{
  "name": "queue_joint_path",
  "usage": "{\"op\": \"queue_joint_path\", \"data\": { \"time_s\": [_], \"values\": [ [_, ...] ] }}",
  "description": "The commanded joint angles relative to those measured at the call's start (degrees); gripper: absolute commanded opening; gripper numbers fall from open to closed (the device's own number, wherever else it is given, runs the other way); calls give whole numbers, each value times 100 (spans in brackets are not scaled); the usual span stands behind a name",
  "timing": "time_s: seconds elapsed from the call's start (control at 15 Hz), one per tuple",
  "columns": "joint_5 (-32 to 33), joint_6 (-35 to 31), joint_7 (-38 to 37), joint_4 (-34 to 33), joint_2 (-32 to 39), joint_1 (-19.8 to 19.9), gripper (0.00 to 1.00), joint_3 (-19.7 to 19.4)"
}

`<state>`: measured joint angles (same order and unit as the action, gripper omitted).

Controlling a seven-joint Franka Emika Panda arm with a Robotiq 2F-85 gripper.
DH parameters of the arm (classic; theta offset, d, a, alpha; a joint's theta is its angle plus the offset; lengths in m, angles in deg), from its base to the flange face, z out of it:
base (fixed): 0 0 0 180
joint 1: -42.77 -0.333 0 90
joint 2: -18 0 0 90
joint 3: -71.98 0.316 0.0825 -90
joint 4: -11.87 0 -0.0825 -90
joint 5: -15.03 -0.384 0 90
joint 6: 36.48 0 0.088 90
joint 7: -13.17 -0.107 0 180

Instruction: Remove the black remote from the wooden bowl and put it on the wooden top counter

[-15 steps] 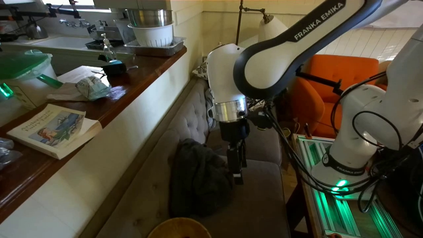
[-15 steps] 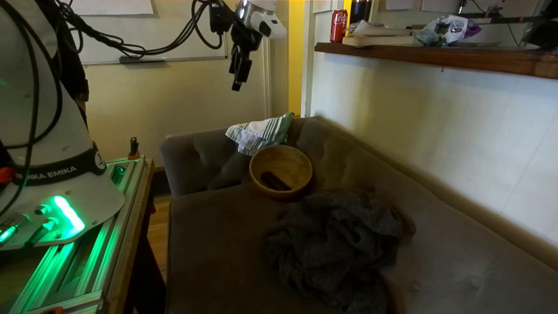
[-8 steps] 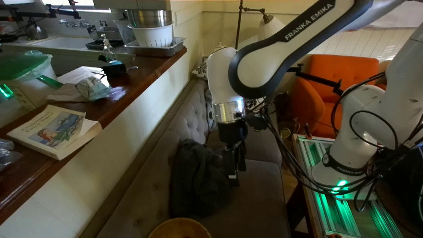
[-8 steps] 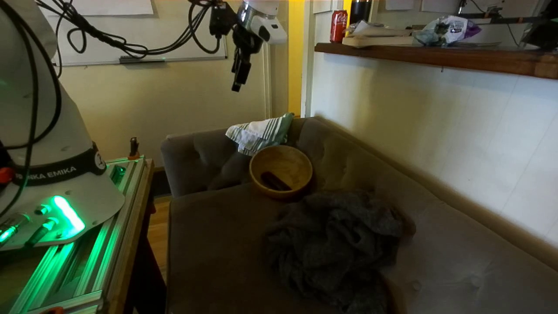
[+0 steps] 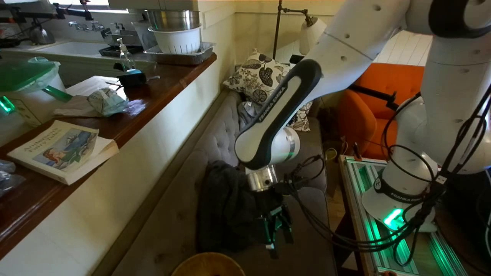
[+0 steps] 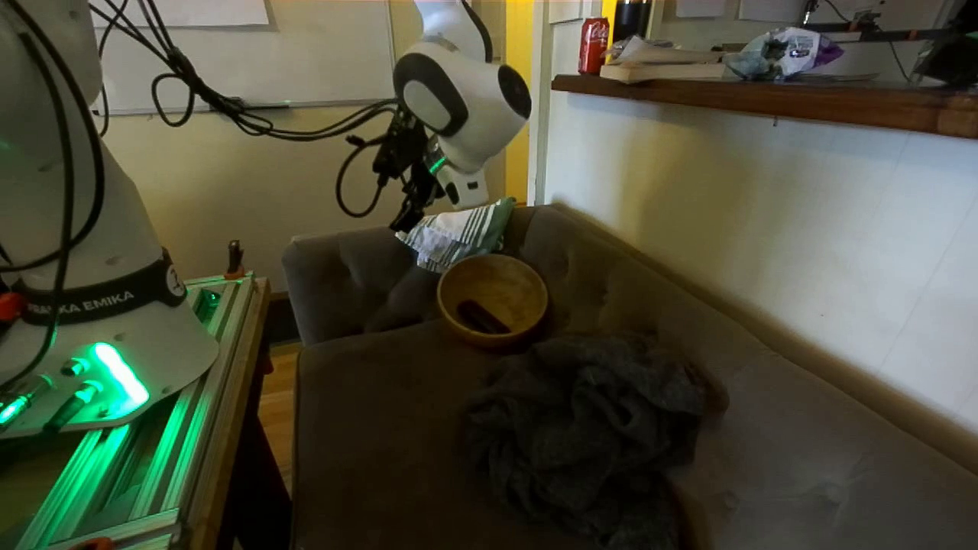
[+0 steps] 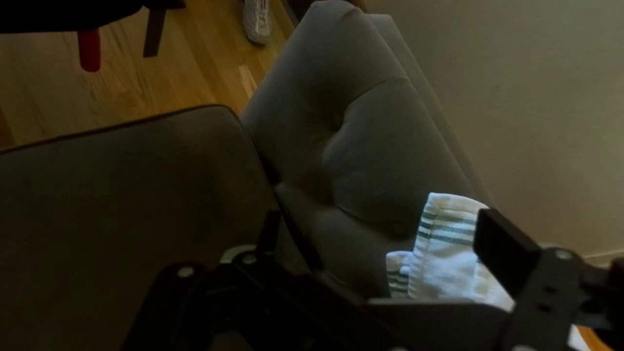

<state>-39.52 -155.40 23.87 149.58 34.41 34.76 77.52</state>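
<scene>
**Released gripper [image 5: 280, 245] now lower; black remote [image 6: 483, 317] lies in wooden bowl [image 6: 523, 294]**

Nearest in the wrist view, the gripper's fingers [image 7: 507, 248] stand spread well apart. Past them show the tufted sofa arm [image 7: 385, 156] and a green-striped towel [image 7: 443, 258]; this view alone shows a shoe [image 7: 257, 22] on the wood floor [image 7: 185, 53].

Half a second ago the gripper hung higher in both exterior views. In an exterior view [image 6: 405, 218] it now overlaps the sofa arm and the towel's left edge; whether it touches them I cannot tell. The robot arm [image 5: 345, 61] has swung, so more of a patterned cushion [image 5: 262, 74] shows. Bowl and remote have not moved.

The remote's long axis slants across the bowl from upper left to lower right in an exterior view [image 6: 483, 317], the lower end pointing toward a crumpled dark grey cloth [image 6: 588, 435] on the sofa seat [image 6: 367, 428]. Which end is its front I cannot tell. In an exterior view the frame edge cuts off most of the bowl [image 5: 209, 260].

Farther off, the wooden top counter [image 5: 172, 78] caps a half wall [image 5: 149, 145], well apart from the remote. It bears a book of Andersen's Fairy Tales [image 5: 63, 151] and, visible in an exterior view, a Coca-Cola can [image 6: 594, 46]. Beyond stands an orange armchair [image 5: 399, 80].
</scene>
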Motion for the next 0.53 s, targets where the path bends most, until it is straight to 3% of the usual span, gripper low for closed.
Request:
{"op": "queue_joint_path", "data": {
  "time_s": [0.0,0.13,0.27,0.47],
  "values": [
    [-235,-74,7,-548,893,-178,100,361],
    [-346,-349,-181,-763,1127,-421,100,600],
    [3,-671,-397,-1000,1287,-798,100,773],
    [629,-308,-173,-1317,1367,-1032,100,1003]
  ]
}}
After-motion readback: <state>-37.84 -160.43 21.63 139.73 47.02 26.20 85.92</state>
